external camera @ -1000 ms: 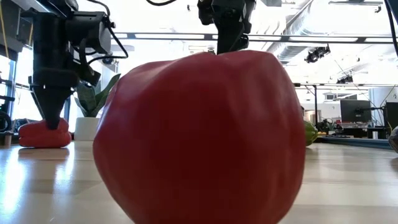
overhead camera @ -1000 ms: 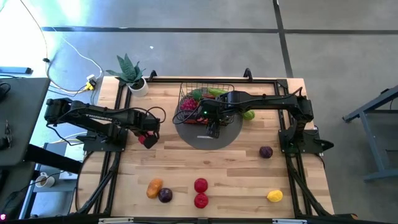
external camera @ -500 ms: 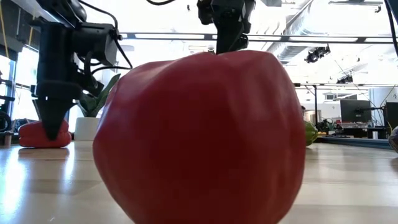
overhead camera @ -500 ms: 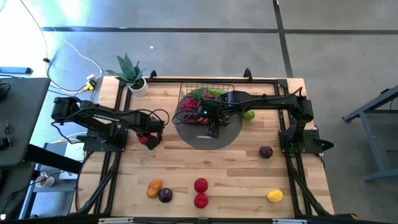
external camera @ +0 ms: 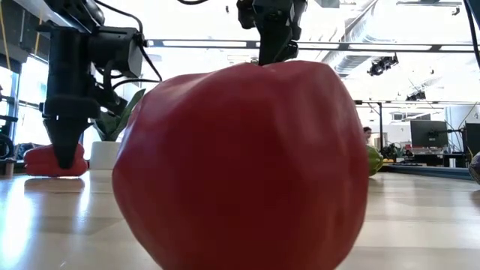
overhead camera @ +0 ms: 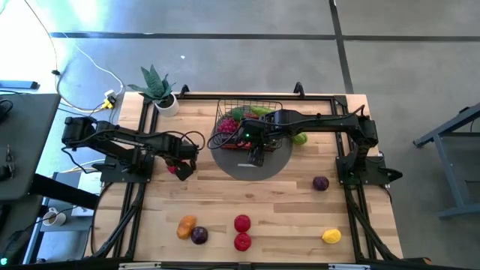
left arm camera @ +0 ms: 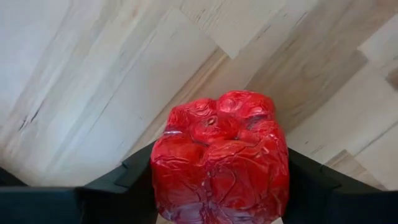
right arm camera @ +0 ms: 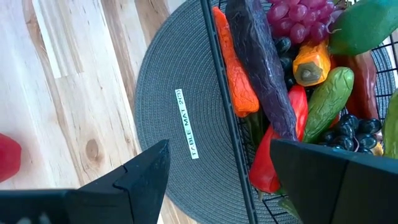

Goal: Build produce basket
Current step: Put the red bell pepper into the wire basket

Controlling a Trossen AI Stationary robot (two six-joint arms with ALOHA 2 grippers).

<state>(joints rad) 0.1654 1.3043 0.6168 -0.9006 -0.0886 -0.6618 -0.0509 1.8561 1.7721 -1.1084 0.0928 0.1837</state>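
While the right claw [overhead camera: 256, 157] hangs open, the left claw [overhead camera: 177, 166] grips a red pepper [left arm camera: 219, 155]

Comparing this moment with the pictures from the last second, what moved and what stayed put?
The left gripper came down over the red pepper, and its fingers now sit on both sides of it; the pepper has not left the table. The right gripper stayed open over the grey mat beside the basket, and the loose produce did not shift.
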